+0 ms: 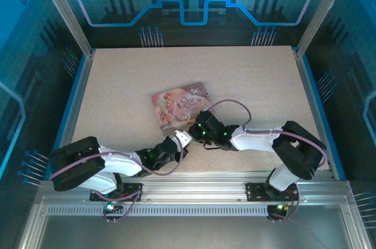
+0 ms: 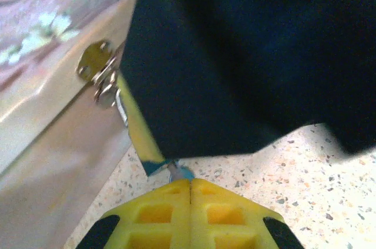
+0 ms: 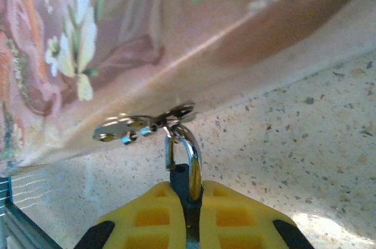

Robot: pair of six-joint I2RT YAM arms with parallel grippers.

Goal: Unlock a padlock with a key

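Take the pink tin [image 1: 179,105] in the middle of the table [image 1: 117,73] as your landmark. Both claws meet at its near edge, by the hasp [image 3: 141,124]. Your right gripper [image 3: 187,193] is clenched on the padlock [image 3: 181,179], which hangs from that hasp just off the tin's side wall. Your left gripper [image 2: 191,183] is pinched tight, with what I take to be the key [image 2: 172,168] poking from its tips, just beside the tin's lower edge. Hold the lock body steady and line the key up with the keyway before pushing; the keyhole itself is hidden here. The padlock has a small dark body and a bright silver shackle looped through the hasp.
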